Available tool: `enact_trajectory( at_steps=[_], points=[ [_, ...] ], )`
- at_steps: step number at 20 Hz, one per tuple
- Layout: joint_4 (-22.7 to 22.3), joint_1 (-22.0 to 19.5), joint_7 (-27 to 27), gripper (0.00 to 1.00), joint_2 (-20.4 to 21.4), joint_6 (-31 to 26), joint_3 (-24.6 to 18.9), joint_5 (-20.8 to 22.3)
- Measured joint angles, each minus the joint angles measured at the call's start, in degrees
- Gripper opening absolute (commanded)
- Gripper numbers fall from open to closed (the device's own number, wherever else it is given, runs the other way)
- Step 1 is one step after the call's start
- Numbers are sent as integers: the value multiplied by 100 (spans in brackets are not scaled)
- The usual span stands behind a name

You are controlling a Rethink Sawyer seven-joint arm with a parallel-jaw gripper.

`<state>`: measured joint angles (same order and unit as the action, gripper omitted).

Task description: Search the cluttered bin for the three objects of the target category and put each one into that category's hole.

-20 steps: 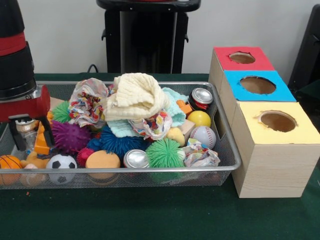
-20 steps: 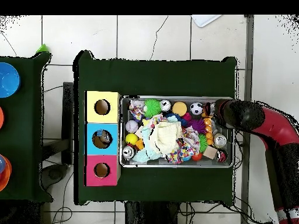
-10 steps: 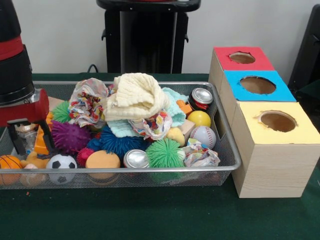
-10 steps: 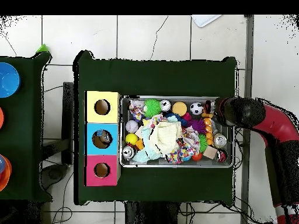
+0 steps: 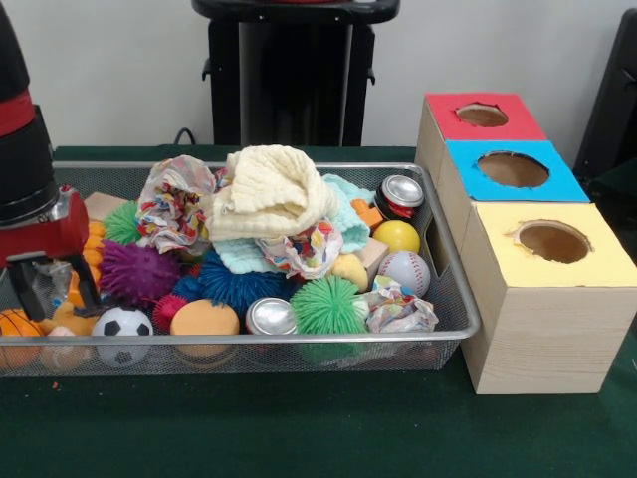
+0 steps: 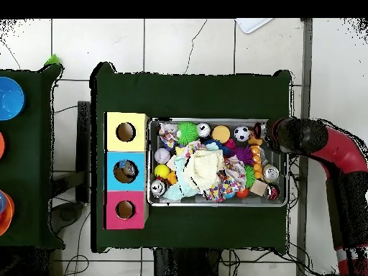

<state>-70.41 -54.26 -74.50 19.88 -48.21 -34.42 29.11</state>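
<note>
The wire mesh bin (image 5: 299, 339) is heaped with clutter: a cream cloth (image 5: 269, 189) on top, patterned cloths, spiky balls, a soccer ball (image 5: 121, 323), a basketball (image 5: 18, 324), a baseball (image 5: 404, 271), a yellow ball (image 5: 396, 236) and silver cans (image 5: 271, 317) (image 5: 401, 194). My gripper (image 5: 55, 287) is low in the bin's left end, open, its black fingers (image 5: 85, 284) astride a pale item I cannot identify. From overhead the gripper (image 6: 264, 136) is at the bin's (image 6: 215, 120) upper right corner, by the soccer ball (image 6: 242, 134).
Three boxes with round holes stand in a row beside the bin: red (image 5: 453, 124), blue (image 5: 468, 184) and yellow (image 5: 597, 264). Overhead, something lies inside the blue box's hole (image 6: 126, 170). An orange toy (image 5: 70, 317) lies just under the gripper.
The gripper has sunk lower and shifted toward the bin's front-left corner in the front view. The heap itself looks unchanged.
</note>
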Motion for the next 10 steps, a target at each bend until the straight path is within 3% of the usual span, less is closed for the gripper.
enact_trajectory(
  at_steps=[10],
  points=[
    [175,-17,576,100,-48,-265,0,49]
  ],
)
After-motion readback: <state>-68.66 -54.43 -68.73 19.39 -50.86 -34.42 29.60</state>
